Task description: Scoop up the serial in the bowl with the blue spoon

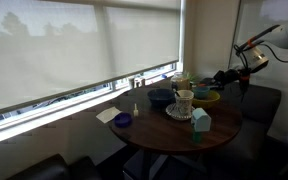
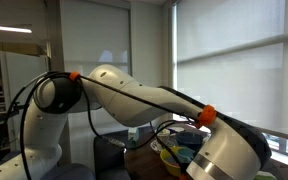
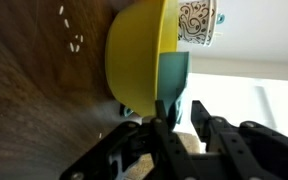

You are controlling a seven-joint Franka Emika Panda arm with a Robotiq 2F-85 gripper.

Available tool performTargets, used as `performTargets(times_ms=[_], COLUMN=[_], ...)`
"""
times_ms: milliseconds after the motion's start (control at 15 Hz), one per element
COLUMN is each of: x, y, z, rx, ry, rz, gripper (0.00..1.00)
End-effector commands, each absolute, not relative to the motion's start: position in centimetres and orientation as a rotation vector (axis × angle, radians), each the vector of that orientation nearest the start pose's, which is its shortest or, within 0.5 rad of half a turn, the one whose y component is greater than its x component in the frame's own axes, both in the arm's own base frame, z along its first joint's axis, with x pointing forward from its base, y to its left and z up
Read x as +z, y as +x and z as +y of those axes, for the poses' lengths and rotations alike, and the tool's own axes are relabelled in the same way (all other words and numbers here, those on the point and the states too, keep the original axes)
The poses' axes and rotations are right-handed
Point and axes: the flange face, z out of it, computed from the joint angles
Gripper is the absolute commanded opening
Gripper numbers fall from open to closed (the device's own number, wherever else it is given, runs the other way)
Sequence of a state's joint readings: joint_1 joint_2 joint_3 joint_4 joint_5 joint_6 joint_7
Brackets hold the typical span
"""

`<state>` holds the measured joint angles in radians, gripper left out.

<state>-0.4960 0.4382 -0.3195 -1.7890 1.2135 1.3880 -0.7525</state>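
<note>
In the wrist view the bright yellow bowl [image 3: 139, 55] stands on the dark wooden table and fills the upper middle. My gripper [image 3: 181, 108] is closing at a small teal bowl. The teal bowl sits inside the yellow bowl, and its lower part is hidden. The yellow bowl's inside is partly visible. In an exterior view the yellow bowl [image 1: 207, 97] sits at the far side of the round table, with my gripper [image 1: 224, 78] just above and beside it.
A patterned white mug [image 3: 196, 22] stands next to the bowl, also seen on a plate [image 1: 185, 101]. Loose cereal bits [image 3: 72, 42] lie on the table. A dark blue bowl [image 1: 160, 97], a small blue dish [image 1: 123, 120] and a teal box [image 1: 201, 123] share the table.
</note>
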Motion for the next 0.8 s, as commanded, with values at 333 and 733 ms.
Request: performTargets(times_ms=[333,733], x=[36.6,40.7], y=[49.8,49.2], z=[-35.0,-33.7], rx=[-0.302,-0.277], ry=[-1.811,-1.867], rz=[0.367,0.216], gripper=[0.03,0.03])
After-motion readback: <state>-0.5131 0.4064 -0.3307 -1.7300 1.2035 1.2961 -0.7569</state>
